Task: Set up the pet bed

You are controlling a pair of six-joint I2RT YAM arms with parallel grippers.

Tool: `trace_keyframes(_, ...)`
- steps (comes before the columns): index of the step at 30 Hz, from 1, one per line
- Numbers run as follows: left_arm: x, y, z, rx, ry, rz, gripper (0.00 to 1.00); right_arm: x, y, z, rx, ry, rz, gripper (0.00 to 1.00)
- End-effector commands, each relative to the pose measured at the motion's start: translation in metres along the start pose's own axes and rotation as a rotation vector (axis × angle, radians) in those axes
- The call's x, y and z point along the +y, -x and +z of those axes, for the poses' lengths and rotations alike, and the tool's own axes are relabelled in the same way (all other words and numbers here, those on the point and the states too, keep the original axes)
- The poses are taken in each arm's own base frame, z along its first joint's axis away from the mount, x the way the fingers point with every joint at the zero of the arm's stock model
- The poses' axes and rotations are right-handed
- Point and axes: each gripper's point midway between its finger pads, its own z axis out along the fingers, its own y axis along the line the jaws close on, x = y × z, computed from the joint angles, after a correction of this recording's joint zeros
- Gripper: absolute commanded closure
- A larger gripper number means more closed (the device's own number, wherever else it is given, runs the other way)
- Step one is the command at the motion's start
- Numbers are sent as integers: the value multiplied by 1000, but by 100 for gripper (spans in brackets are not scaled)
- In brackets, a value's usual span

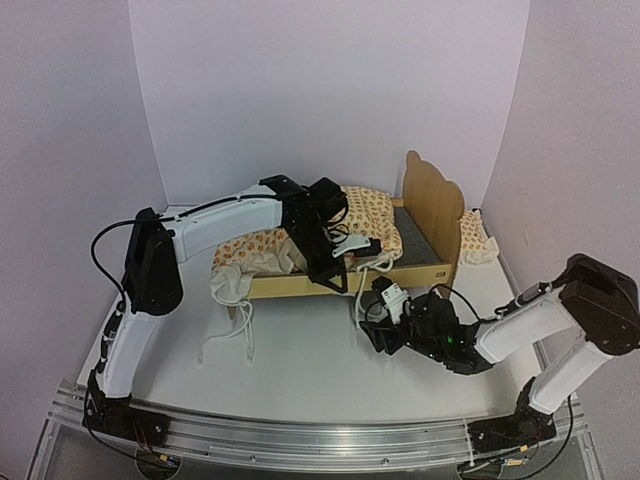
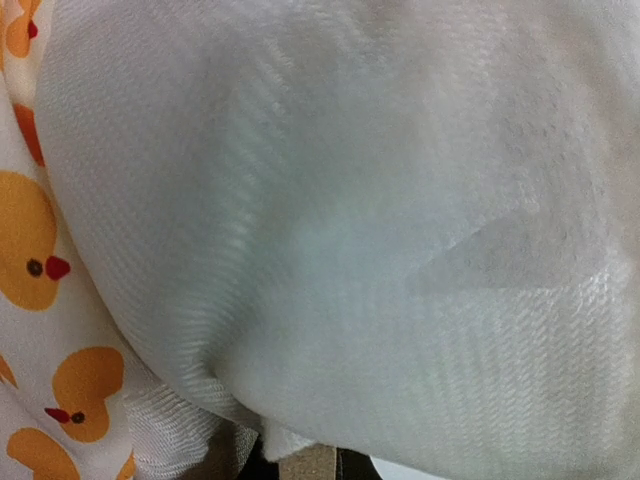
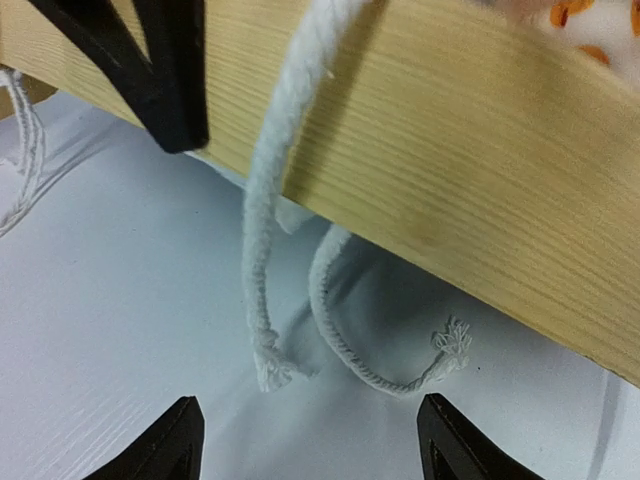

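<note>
The pet bed (image 1: 430, 262), light wood with a cloud-shaped headboard at the right, stands mid-table. A duck-patterned mattress cushion (image 1: 370, 212) lies rumpled across it and spills over the left end. My left gripper (image 1: 352, 252) reaches down at the near side rail and is shut on the cushion. Its wrist view is filled by the cushion's white underside (image 2: 350, 220), which hides the fingers. My right gripper (image 3: 315, 445) is open and held above the table just before the side rail (image 3: 450, 170). White tie cords (image 3: 262, 250) hang over that rail in front of the right gripper (image 1: 385, 300).
A small matching pillow (image 1: 478, 238) lies behind the headboard at the right. More white ties (image 1: 228, 330) trail on the table by the bed's left end. A black part of the left arm (image 3: 170, 70) crosses the rail. White walls close in the back and sides.
</note>
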Motion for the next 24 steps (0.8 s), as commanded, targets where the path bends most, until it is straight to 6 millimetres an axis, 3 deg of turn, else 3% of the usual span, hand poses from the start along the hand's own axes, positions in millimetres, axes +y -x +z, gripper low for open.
trace_keyframes(1, -14, 85, -102, -317, 104, 155, 100, -9, 38, 18, -163, -79, 116, 27)
trace_keyframes(5, -20, 84, -103, -322, 80, 168, 100, -16, 43, 30, -220, -139, 127, 25)
trace_keyframes(10, -26, 92, -113, -360, 66, 190, 100, 0, 38, 55, -201, -84, 123, 26)
trace_keyframes(13, -29, 95, -116, -374, 53, 181, 100, -2, 31, 67, -200, -111, 161, 29)
trace_keyframes(14, -29, 94, -115, -373, 52, 179, 100, -4, 31, 68, -210, -122, 167, 33)
trace_keyframes(16, -24, 89, -112, -359, 63, 170, 100, -8, 36, 66, -243, -139, 182, 60)
trace_keyframes(17, -18, 86, -112, -354, 74, 161, 100, -10, 39, 63, -254, -149, 198, 79)
trace_keyframes(19, 3, 77, -113, -344, 115, 132, 100, -19, 38, 48, -263, -166, 262, 98)
trace_keyframes(22, 40, 60, -115, -313, 209, 118, 100, -34, 33, 15, -255, -192, 384, 100)
trace_keyframes(24, 60, 49, -118, -298, 265, 116, 100, -37, 17, 3, -138, -204, 439, 100)
